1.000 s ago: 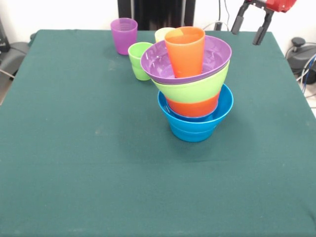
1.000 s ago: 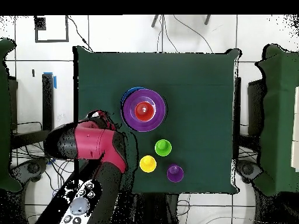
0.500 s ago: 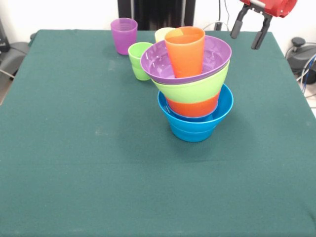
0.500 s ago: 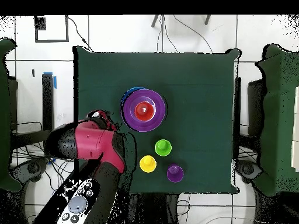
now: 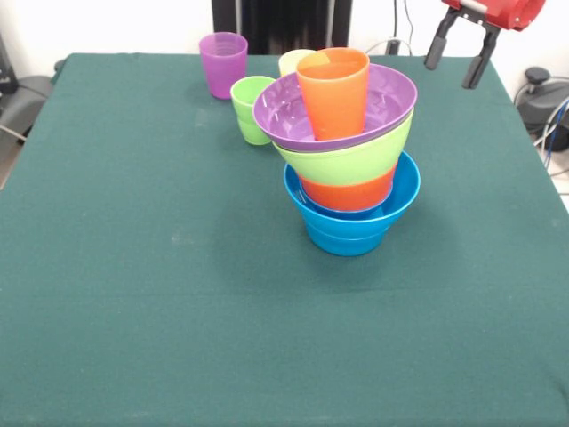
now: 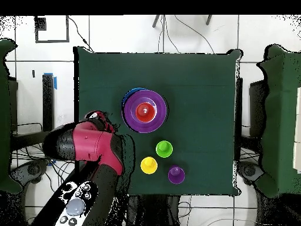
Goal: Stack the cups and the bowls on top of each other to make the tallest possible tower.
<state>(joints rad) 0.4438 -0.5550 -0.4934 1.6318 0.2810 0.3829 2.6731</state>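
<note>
The tower stands mid-table: a blue bowl at the bottom, then an orange bowl, a lime green bowl and a purple bowl, with an orange cup upright inside the top one. From overhead the tower shows as purple rings around an orange centre. Loose behind it stand a purple cup, a green cup and a yellow cup, partly hidden. My gripper hangs open and empty at the upper right, apart from the tower.
A green cloth covers the table. My red arm sits over the table's left edge in the overhead view. Cables and a dark object lie off the table to the right.
The gripper has drifted slightly to the right, still open. The tower and loose cups have not moved.
</note>
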